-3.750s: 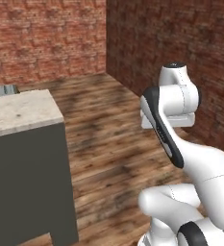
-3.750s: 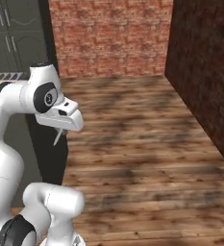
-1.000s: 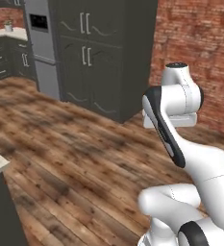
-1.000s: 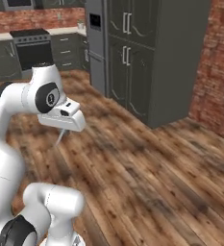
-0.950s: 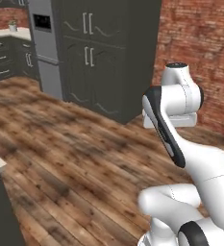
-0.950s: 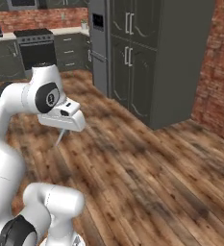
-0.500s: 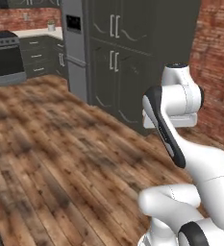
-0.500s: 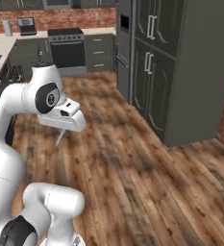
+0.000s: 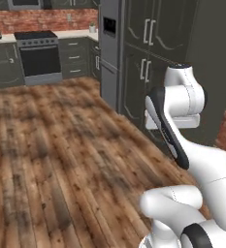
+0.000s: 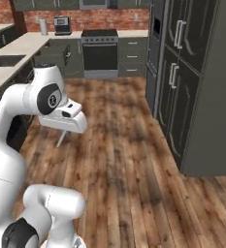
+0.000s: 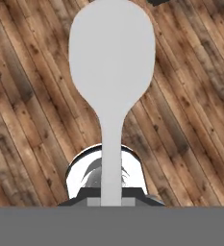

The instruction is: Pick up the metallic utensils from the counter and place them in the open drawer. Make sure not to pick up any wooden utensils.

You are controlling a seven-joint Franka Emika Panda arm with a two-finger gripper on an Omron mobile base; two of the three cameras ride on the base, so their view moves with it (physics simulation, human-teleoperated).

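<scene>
A silver-grey metal spoon (image 11: 111, 72) stands up the middle of the hand view, round head away from the hand, over the wooden floor. My gripper (image 11: 111, 201) is shut on its slim handle. From the right base camera the spoon (image 10: 61, 139) pokes down and left from under the white hand, well above the floor. The pale beige counter (image 10: 18, 51) runs along the left side of that view. At its far corner a dark box that looks like the open drawer (image 10: 59, 54) juts out from the cabinets. The wooden utensils are out of view.
Tall dark cabinets and a fridge (image 10: 197, 87) wall off the right side, also seen ahead in the left base view (image 9: 148, 53). A stove (image 10: 100, 52) stands against the far brick wall. A sink (image 10: 3, 60) is set in the counter. Wooden floor (image 9: 61, 160) lies open between.
The whole picture has swung as the base turns: brick walls gave way to the cabinets, then the stove and counter. The arm keeps its pose, still holding the spoon.
</scene>
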